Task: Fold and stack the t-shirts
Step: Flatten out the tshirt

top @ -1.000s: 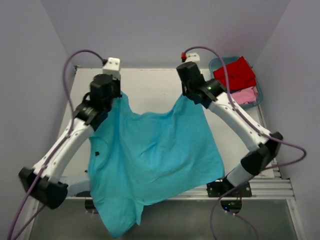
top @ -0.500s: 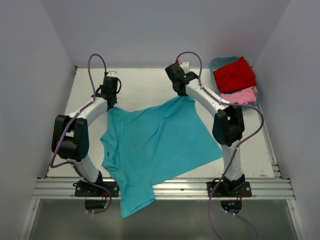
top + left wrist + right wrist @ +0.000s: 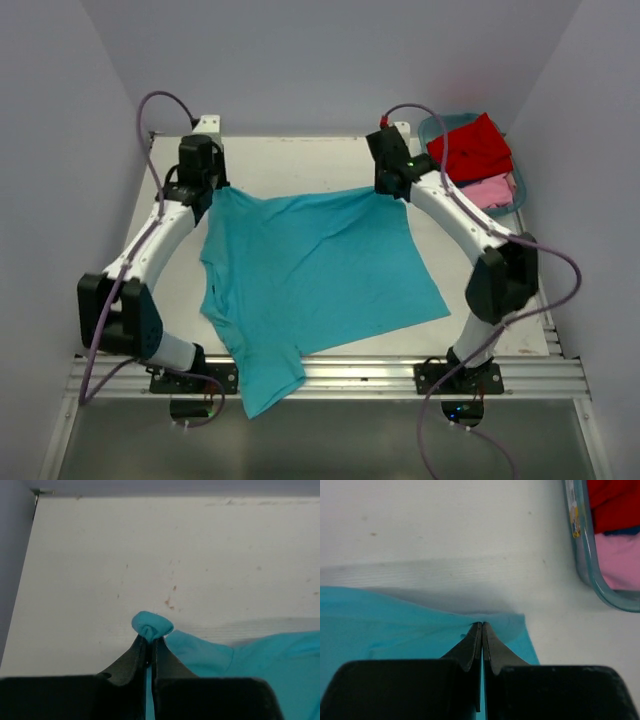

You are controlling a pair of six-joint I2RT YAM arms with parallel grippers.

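The turquoise t-shirt point(image 3: 310, 275) lies spread on the white table, its near end hanging over the front edge. My left gripper point(image 3: 212, 187) is shut on the shirt's far left corner, which bunches past the fingertips in the left wrist view point(image 3: 151, 626). My right gripper point(image 3: 388, 188) is shut on the far right corner point(image 3: 505, 622). The far edge is stretched straight between both grippers, low over the table. The red t-shirt point(image 3: 470, 147) and the pale pink t-shirt point(image 3: 487, 190) lie in the teal tub at the far right.
The teal plastic tub point(image 3: 432, 127) stands at the far right corner, close to my right gripper; its rim shows in the right wrist view point(image 3: 582, 555). Grey walls close the table at the back and sides. An aluminium rail point(image 3: 350, 375) runs along the front edge.
Both grippers have moved apart and lower toward the back of the table, pulling the shirt's far edge taut. The shirt now lies flatter and further onto the table.
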